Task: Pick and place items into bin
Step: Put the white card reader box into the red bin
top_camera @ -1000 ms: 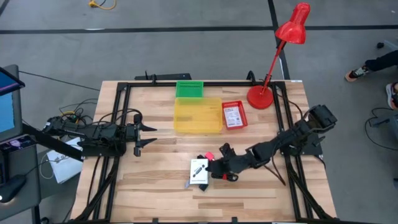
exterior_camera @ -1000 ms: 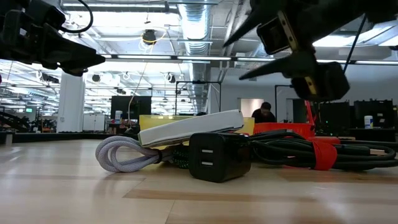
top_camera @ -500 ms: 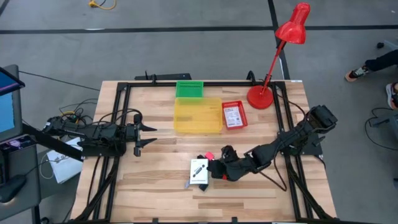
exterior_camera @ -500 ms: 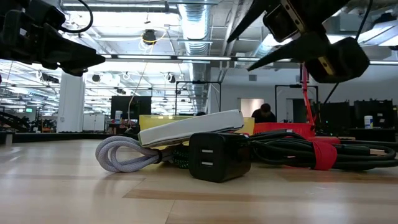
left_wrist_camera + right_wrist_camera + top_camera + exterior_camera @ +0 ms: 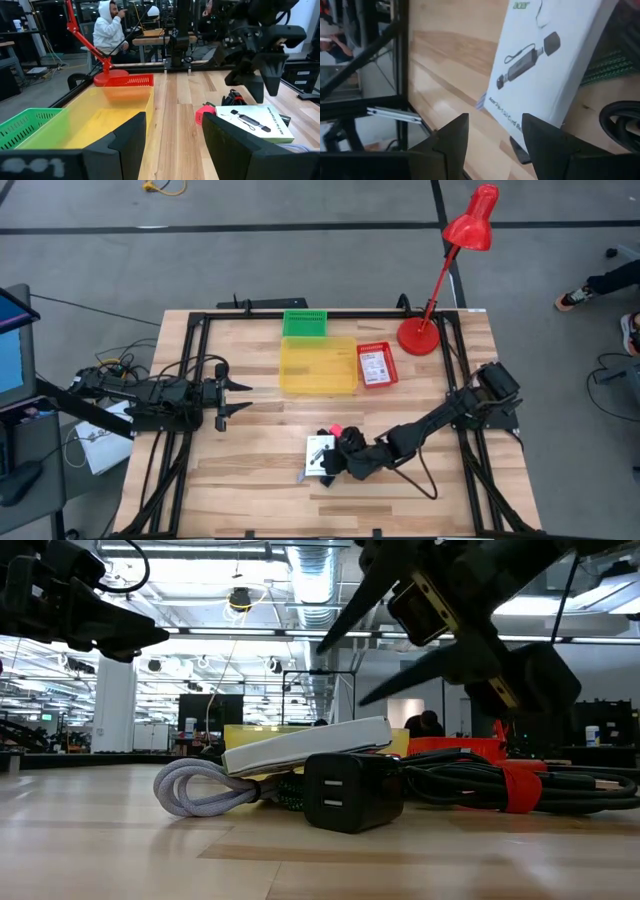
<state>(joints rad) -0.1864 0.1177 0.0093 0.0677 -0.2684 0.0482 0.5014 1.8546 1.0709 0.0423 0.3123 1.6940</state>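
- Box [image 5: 547,65] of white card, flat and printed with a small adapter, is lying just ahead of the right gripper [image 5: 338,461], with its long edge tilting up off the pile beneath it.
- Right jaws are standing partly apart with nothing between them, hovering over the near edge of the box [image 5: 320,455].
- Card like this is probably handling light and stiff but slick on its faces, so pinching across a thin edge looks safer than pressing on the flat top.
- Cables [image 5: 470,783] and a black charger [image 5: 351,792] are lying under and beside the box; they look limp and likely to drag along if snagged.
- Yellow bin [image 5: 318,366] is sitting well apart from the right jaws, toward the far side.
- Left gripper [image 5: 232,398] is waiting off to the side, jaws apart and empty.
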